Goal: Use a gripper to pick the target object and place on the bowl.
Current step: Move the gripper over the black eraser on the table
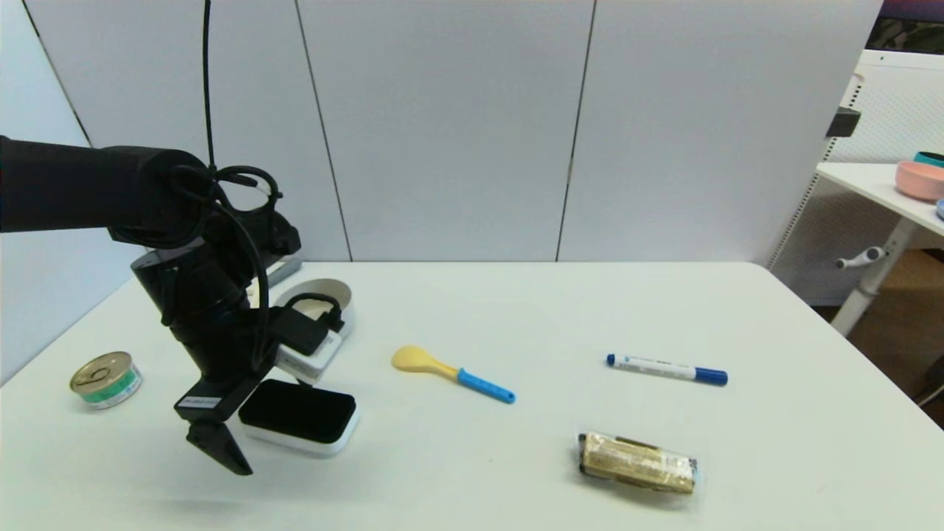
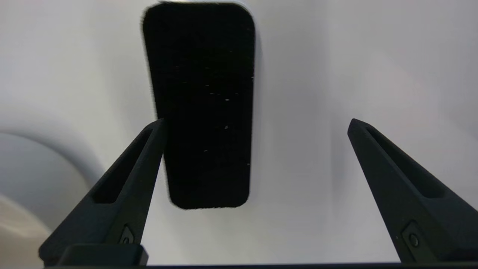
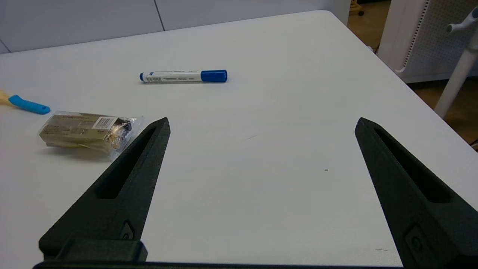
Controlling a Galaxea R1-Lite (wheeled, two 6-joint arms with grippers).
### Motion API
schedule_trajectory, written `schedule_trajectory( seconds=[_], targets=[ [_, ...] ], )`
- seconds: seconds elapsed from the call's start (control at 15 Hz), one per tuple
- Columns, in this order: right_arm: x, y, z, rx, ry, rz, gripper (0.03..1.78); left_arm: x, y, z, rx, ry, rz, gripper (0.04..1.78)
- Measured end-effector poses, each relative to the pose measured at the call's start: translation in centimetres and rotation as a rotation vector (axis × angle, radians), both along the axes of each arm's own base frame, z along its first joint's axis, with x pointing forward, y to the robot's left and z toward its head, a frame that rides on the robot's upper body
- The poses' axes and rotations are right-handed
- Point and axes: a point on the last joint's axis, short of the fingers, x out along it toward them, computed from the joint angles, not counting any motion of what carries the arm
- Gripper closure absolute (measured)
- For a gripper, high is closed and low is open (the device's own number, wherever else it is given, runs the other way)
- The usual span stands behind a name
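Left gripper [image 2: 255, 123], jaws wide and empty, hovers over the black block [image 1: 299, 416] on the white table [image 1: 560, 317].

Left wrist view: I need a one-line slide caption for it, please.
Open left gripper poised above the black-topped block on the white table, bowl at the edge.

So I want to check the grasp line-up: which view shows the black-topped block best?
The left wrist view: the black-topped block lies off-centre between the open left gripper tips. The head view shows it partly behind that gripper. The right wrist view misses it.
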Motion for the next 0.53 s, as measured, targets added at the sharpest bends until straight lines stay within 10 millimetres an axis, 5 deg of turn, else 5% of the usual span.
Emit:
schedule_trajectory(
  seconds=[0.53],
  targets=[
    [0.0,0.0,0.0,0.0,0.0,-0.001,0.1,1.3,-0.2,-1.3,0.001,-0.044,0.043,0.11]
  ],
)
